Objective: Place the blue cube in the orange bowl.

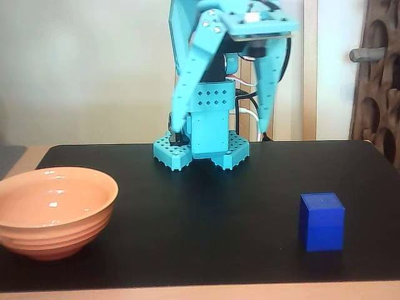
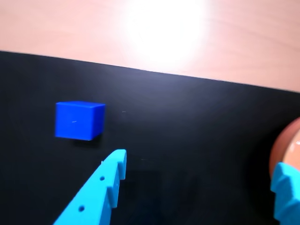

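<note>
So the gripper [image 1: 222,131] hangs above the black mat [image 1: 206,219] with its 2 jaws spread wide, holding nothing. In the fixed view the blue cube [image 1: 322,221] sits on the mat's right side, well apart from the orange bowl [image 1: 55,211] at far left.

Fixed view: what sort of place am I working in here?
Probably a room in a home, not a lab: a black mat over a wooden table, a plain wall, and a door handle at upper right.
</note>
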